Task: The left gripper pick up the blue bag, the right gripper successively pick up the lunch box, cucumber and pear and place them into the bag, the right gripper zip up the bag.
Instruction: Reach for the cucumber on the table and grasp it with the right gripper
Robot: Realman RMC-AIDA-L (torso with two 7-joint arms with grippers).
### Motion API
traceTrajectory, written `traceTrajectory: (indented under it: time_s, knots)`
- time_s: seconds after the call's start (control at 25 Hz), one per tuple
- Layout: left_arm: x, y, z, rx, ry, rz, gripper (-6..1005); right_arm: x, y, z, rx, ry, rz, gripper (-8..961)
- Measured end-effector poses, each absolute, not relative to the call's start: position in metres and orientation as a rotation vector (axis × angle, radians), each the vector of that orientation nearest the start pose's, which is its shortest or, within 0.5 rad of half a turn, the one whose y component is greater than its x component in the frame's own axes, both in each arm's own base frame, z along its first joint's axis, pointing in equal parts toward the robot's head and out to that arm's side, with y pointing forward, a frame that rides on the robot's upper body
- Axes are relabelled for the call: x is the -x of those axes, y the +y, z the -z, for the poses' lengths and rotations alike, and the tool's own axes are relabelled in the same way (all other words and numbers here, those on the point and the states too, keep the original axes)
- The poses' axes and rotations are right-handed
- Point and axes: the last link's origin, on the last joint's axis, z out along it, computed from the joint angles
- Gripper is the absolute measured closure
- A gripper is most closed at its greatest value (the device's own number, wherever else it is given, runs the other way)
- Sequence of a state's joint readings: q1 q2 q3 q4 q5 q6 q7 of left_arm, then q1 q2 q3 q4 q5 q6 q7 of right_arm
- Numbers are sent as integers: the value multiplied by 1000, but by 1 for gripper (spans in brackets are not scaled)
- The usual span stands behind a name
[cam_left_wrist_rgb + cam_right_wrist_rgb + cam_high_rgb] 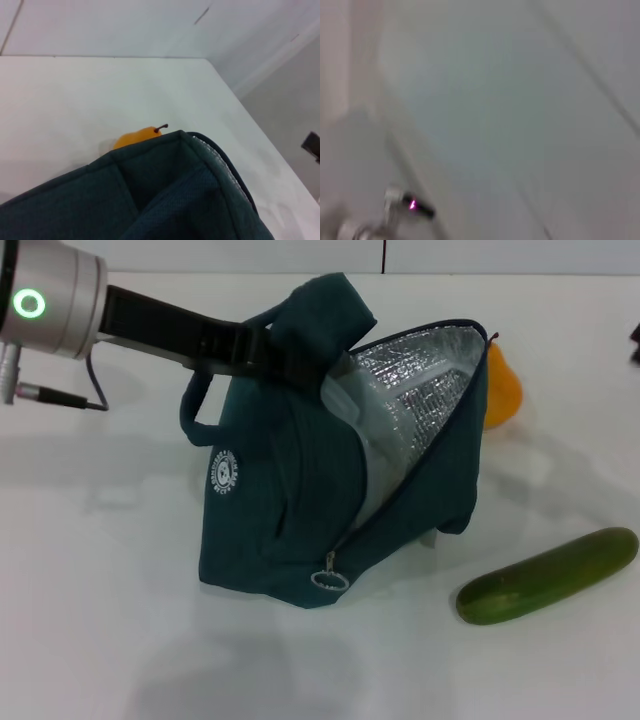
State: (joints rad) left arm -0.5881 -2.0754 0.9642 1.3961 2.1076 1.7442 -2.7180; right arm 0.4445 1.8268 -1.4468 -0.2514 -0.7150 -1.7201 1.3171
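— Head view first: where is the blue bag (300, 510)?

— Upright on the white table (120, 640), mouth gaping so the silver lining (420, 390) shows. The left gripper (265, 345) is clamped on its top handle, and the zip ring (330, 578) hangs at the low front corner.

— And around the bag?

— The pear (500, 390) sits just behind its far right edge, half hidden. The cucumber (550, 575) lies in front and to the right of the bag, apart from it. I can make out a lunch box inside.

— Does the left wrist view add anything?

— It looks over the bag's (150, 200) top fabric and catches the pear's (135, 137) dark stem poking up behind, which the head view hides.

— The right gripper?

— Just its dark fingertips show at the head view's right edge; its wrist view shows blurred pale surfaces and part of a robot arm.
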Motion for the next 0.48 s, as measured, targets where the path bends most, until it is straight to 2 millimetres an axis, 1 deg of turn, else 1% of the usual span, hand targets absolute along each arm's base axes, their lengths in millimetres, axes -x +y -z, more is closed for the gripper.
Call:
traceTrajectory:
  time_s: [0.12,0.24,0.28,0.32,0.36,0.48]
  knots:
    - [150,346,-64,2612,-1452,381,944,-273,311,-71,2484,642,-1313,128]
    - [154,345,-63,2611,-1456,381,944,-273,315,-75,2569,489,-1171,103]
    - [156,344,-63,2609,-1457,381,944,-272,318,-76,2593,436,-1115,94]
    - [157,344,-63,2608,-1458,381,944,-271,323,-78,2637,355,-1020,86]
    - [158,343,-63,2607,-1458,381,944,-271,323,-78,2637,355,-1020,88]
    - [160,343,-63,2601,-1457,384,944,-265,329,-80,2726,233,-873,93]
